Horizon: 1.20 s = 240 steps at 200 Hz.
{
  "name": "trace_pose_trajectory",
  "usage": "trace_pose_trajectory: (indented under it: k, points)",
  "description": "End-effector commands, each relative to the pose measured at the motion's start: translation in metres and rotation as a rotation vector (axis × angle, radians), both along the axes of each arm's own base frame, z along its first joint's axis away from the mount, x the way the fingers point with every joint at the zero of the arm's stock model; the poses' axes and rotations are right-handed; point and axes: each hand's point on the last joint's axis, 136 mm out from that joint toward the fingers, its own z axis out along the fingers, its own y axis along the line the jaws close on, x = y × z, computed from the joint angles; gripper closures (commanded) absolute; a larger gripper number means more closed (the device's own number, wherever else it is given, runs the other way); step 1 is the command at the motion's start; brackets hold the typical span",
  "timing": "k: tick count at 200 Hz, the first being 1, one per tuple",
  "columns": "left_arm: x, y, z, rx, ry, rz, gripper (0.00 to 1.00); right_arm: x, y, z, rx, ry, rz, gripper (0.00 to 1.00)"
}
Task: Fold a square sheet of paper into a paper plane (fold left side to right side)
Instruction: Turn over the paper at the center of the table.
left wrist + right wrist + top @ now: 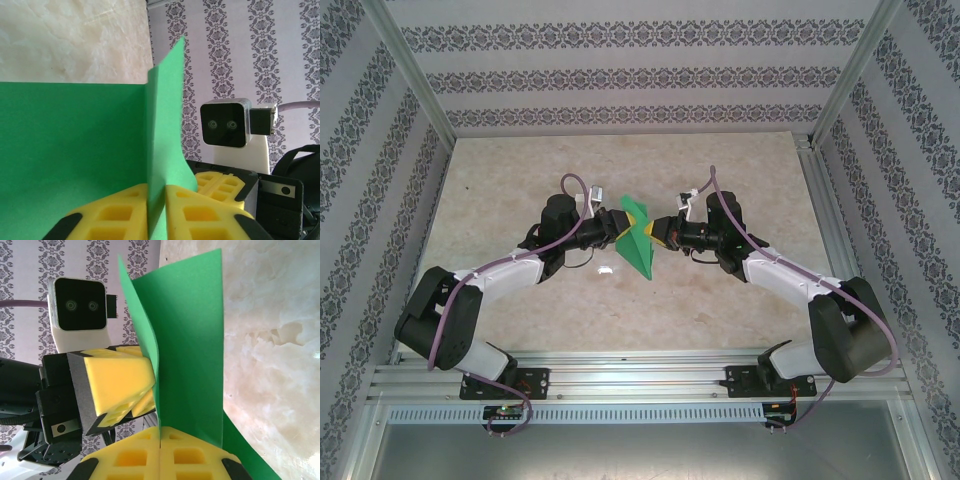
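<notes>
Meeting over the middle of the table [520,180], the two arms hold a piece of green paper [640,248] between them. The left gripper [617,232] comes in from the left and the right gripper [660,237] from the right, so the two nearly face each other with the paper in the gap. From above, the paper looks like a folded, pointed shape, with its wider part toward the far side and its tip toward the near side, leaning slightly right. The left wrist view shows that gripper's yellow fingers [115,210] still slightly apart, closing around a thin upright fold of the paper. A broad flat flap spreads away to the left of the fold, and a narrower flap rises above it. The right wrist view shows the other side: its yellow fingers [135,460] are closed tight on the paper's edge, and the sheet stands up from them as a tall panel with a crease down it. The left gripper's yellow pad sits just beside that crease, touching the paper. Each wrist camera [226,122] looks straight at the other one across the fold. I cannot tell whether the paper's lowest edge touches the table. The marbled tabletop shows pale behind the paper.
</notes>
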Motion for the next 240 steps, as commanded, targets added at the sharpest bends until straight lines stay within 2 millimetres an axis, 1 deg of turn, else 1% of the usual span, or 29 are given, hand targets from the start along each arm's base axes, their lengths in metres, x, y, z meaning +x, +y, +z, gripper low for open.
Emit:
trace_pose_trajectory:
  k: [1, 18, 27, 31, 41, 63, 66, 80, 83, 88, 104, 119, 142, 160, 179, 195, 207, 222, 240]
  points:
    - [0.001, -0.005, 0.022, -0.021, -0.075, -0.011, 0.89, -0.004, -0.002, 0.009, 0.018, -0.030, 0.009, 1.00]
    - [0.001, -0.005, 0.023, -0.022, -0.077, -0.011, 0.94, -0.004, -0.007, 0.010, 0.003, -0.041, 0.002, 0.97]
    - [0.000, -0.005, 0.024, -0.022, -0.079, -0.013, 0.96, -0.005, -0.012, 0.011, -0.012, -0.051, -0.008, 0.94]
    - [0.000, -0.005, 0.025, -0.023, -0.080, -0.012, 0.96, -0.005, -0.016, 0.012, -0.023, -0.057, -0.015, 0.91]
    - [0.000, -0.005, 0.027, -0.026, -0.082, -0.010, 0.97, -0.004, -0.026, 0.012, -0.056, -0.080, -0.040, 0.80]
    - [0.000, -0.005, 0.032, -0.037, -0.085, -0.007, 0.97, -0.007, -0.048, 0.004, -0.139, -0.119, -0.096, 0.48]
    - [0.000, -0.005, 0.033, -0.038, -0.085, -0.007, 0.97, -0.008, -0.049, 0.003, -0.142, -0.120, -0.096, 0.46]
    - [0.000, -0.004, 0.037, -0.045, -0.088, -0.006, 0.97, -0.016, -0.046, -0.001, -0.133, -0.129, -0.073, 0.38]
    - [0.000, -0.004, 0.038, -0.046, -0.088, -0.006, 0.97, -0.017, -0.045, -0.001, -0.131, -0.130, -0.069, 0.34]
    - [0.000, -0.004, 0.040, -0.050, -0.090, -0.005, 0.97, -0.021, -0.043, -0.002, -0.127, -0.133, -0.061, 0.30]
    - [0.000, -0.004, 0.044, -0.059, -0.092, -0.002, 0.97, -0.030, -0.033, -0.006, -0.111, -0.139, -0.041, 0.24]
    - [0.000, -0.004, 0.048, -0.066, -0.094, 0.000, 0.97, -0.035, -0.025, -0.011, -0.090, -0.139, -0.035, 0.21]
    - [-0.001, -0.004, 0.052, -0.068, -0.099, -0.003, 0.97, -0.040, -0.011, -0.018, -0.070, -0.128, -0.013, 0.20]
    - [0.000, -0.005, 0.051, -0.062, -0.097, -0.006, 0.97, -0.042, 0.003, -0.012, -0.038, -0.145, 0.012, 0.21]
    - [0.000, -0.005, 0.050, -0.058, -0.092, -0.005, 0.97, -0.042, 0.012, -0.006, -0.022, -0.158, 0.028, 0.24]
    - [0.000, -0.005, 0.049, -0.058, -0.091, -0.006, 0.97, -0.040, 0.017, -0.004, -0.003, -0.157, 0.032, 0.32]
    - [0.000, -0.005, 0.048, -0.055, -0.086, -0.005, 0.97, -0.038, 0.019, 0.000, 0.024, -0.159, 0.031, 0.44]
    - [0.001, -0.004, 0.046, -0.052, -0.082, -0.002, 0.97, -0.037, 0.021, 0.006, 0.056, -0.170, 0.031, 0.56]
    - [0.001, -0.005, 0.042, -0.045, -0.073, -0.001, 0.97, -0.037, 0.020, 0.005, 0.054, -0.165, 0.031, 0.70]
